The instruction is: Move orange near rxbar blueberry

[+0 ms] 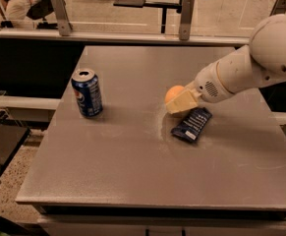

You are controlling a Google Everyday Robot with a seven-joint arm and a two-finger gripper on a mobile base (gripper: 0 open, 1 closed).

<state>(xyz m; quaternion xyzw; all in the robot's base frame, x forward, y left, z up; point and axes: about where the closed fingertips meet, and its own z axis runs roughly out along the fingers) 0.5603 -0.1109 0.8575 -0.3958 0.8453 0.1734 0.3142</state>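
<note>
Now our gripper [179,101], closed on the orange [172,91], hangs just beside the snack bar [191,124]; next we should set it down and release.

Blue Pepsi can [87,93] upright on grey desk [132,171], left part, well apart from tool [176,100] at right-middle. Metal posts [59,11] behind desk.

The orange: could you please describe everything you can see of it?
The orange is small, round and smooth-skinned, its lower right side hidden by the cream gripper that grips it. It sits low over the grey table, just up-left of the rxbar blueberry, apart from it; table contact is unclear.
</note>
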